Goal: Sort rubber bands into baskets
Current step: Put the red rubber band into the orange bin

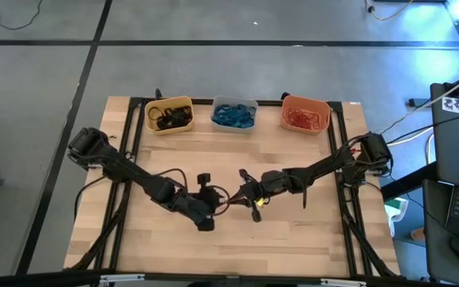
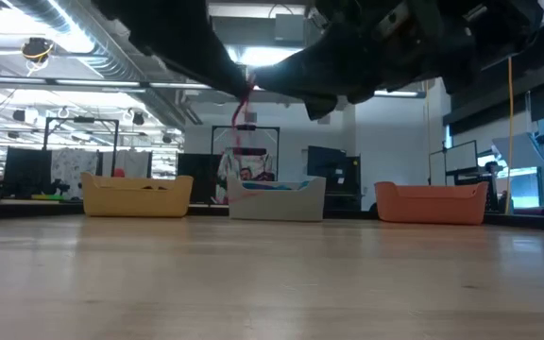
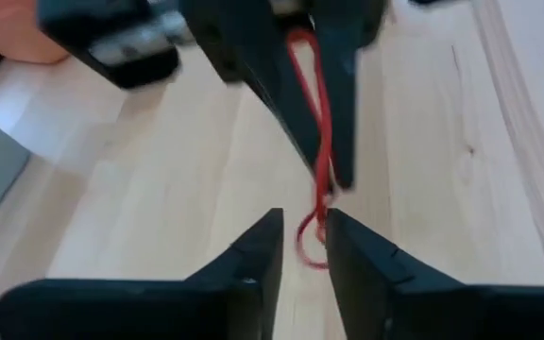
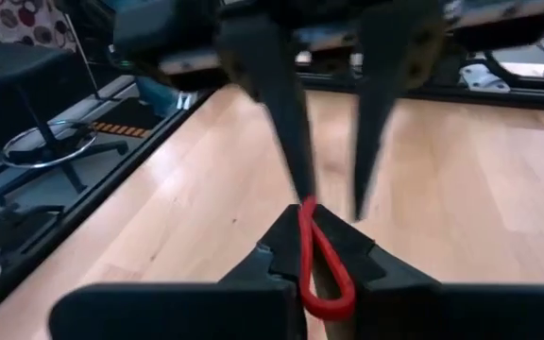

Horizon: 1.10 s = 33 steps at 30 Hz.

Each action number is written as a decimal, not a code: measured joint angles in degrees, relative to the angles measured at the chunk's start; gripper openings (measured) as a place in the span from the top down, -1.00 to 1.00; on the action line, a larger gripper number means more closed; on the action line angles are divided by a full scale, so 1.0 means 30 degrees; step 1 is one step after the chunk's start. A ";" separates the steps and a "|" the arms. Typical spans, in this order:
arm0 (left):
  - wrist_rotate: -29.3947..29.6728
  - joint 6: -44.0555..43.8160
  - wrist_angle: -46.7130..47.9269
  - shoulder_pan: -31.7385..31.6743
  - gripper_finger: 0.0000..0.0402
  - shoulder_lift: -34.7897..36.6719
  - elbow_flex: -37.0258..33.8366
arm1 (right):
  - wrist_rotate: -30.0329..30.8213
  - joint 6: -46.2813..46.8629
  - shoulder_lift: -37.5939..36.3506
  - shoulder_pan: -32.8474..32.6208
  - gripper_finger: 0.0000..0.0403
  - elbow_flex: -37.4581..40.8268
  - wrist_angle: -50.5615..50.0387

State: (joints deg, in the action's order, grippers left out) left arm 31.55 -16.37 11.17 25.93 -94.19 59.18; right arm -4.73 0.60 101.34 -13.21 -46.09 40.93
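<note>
The desk [image 1: 293, 247] is a rectangle of pale wood planks with a smooth, faintly grained top, edged by black metal rails [image 1: 136, 135]. It stands on a grey floor [image 1: 213, 72] marked with dark lines. In the low view the room beyond is an open workshop with ceiling ducts [image 2: 74, 38] and strip lights.

Three baskets sit in a row along the desk's far edge. All are small rounded-rectangular plastic tubs, well apart from each other. The yellow basket [image 1: 170, 100] holds a tangle of black rubber bands [image 1: 170, 118]. The pale grey basket [image 1: 233, 100] in the middle holds blue rubber bands [image 1: 233, 116]. The orange basket [image 1: 305, 99] holds red-orange rubber bands [image 1: 305, 118].

Two dark arms reach in from opposite sides and meet over the middle of the desk, clear of the baskets. One thin red rubber band [image 4: 327, 274] hangs between them as a stretched, narrow loop. The right hand [image 4: 310, 227] is clamped on it, its two fingers pressed together around the loop. The left hand [image 3: 302, 222] faces it, its two tapered fingers standing a little apart, with the lower end of the band dangling in the gap between them. No other loose bands show on the wood.
</note>
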 joint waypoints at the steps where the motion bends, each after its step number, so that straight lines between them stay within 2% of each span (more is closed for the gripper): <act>1: 0.0036 0.0056 -0.0094 -0.0009 0.58 0.0073 0.0007 | 0.0000 -0.0007 0.0000 0.0000 0.89 0.0000 -0.0021; 8: 0.0139 0.0484 0.0783 0.0603 0.47 0.0795 0.0007 | 0.0109 -0.0295 -0.0407 0.0015 0.95 -0.0015 -0.0752; 12: 0.0350 -0.0979 0.2856 0.0969 0.48 0.1523 0.0015 | 0.0816 -0.0780 -0.1496 0.0015 0.98 -0.0017 -0.2759; 17: 0.1254 -0.1877 0.3059 0.1529 0.54 0.1516 -0.0477 | 0.4393 -0.1858 -0.3679 0.0044 0.97 -0.0022 -0.6944; 22: 0.1414 -0.1876 0.0357 0.1569 0.56 0.1385 -0.2134 | 0.8712 -0.2892 -0.6528 0.0224 0.99 -0.0029 -1.1117; 27: 0.1428 -0.1454 -0.2212 0.1456 0.56 0.1385 -0.3371 | 1.0111 -0.2905 -0.9678 0.1850 0.99 -0.0029 -1.4872; 33: 0.1436 -0.1578 -0.2544 0.1312 0.56 0.1385 -0.3657 | 1.0440 -0.2907 -1.2599 0.5592 0.99 -0.0036 -1.8166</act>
State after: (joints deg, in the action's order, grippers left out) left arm 35.86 -21.10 3.54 29.87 -90.04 48.21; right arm 26.59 -8.12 63.54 3.56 -46.19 -13.57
